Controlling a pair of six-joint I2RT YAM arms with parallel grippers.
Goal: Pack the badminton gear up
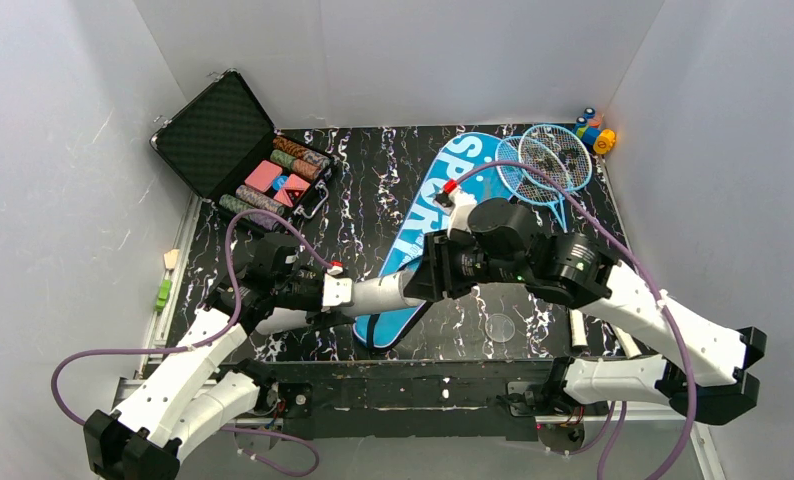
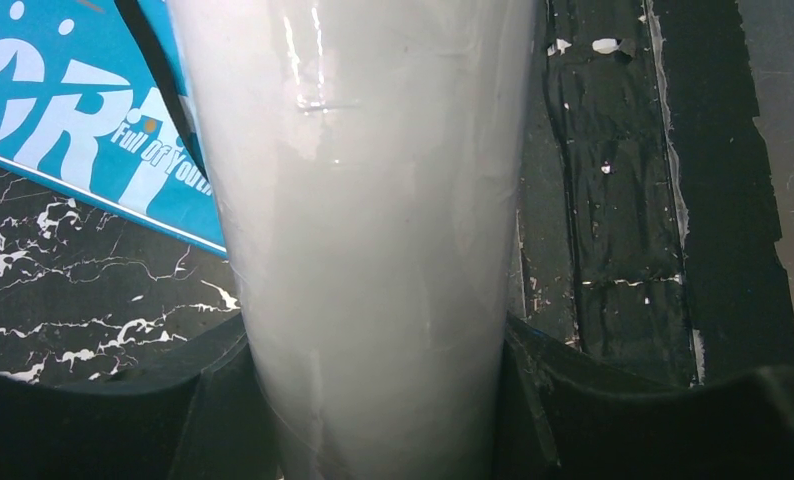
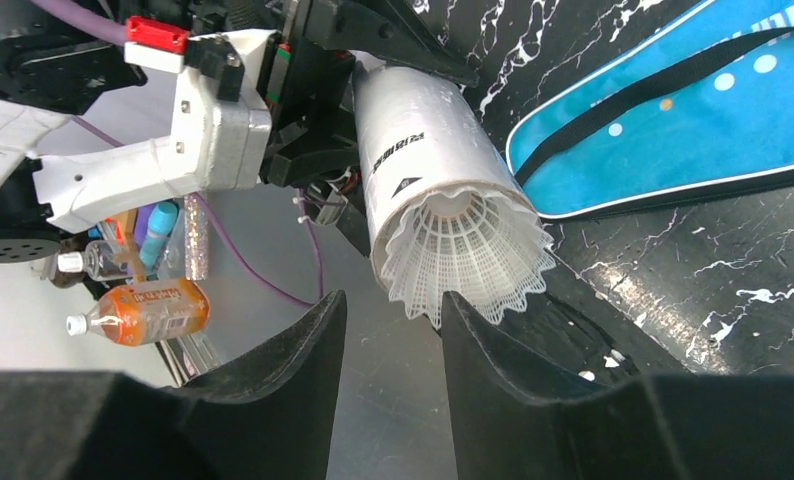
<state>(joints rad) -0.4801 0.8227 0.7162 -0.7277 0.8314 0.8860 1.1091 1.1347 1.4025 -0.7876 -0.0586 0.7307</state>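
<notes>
Black marbled counter [image 1: 373, 170], above it: white tube [image 3: 423, 150] clamped in left gripper [image 2: 373, 395], shuttlecock [image 3: 468, 265] half out of its mouth, right gripper [image 3: 391, 310] spread apart beside it; shuttlecock looks loosely seated and may slip out.

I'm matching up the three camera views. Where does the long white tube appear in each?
Top external: the long white plastic tube lies low centre, between the two arms.
Left wrist: tube fills the middle, top to bottom.
Right wrist: tube upper centre, white mesh shuttlecock at its mouth.
Shared landmark: the blue racket-shaped SPORT bag.
</notes>
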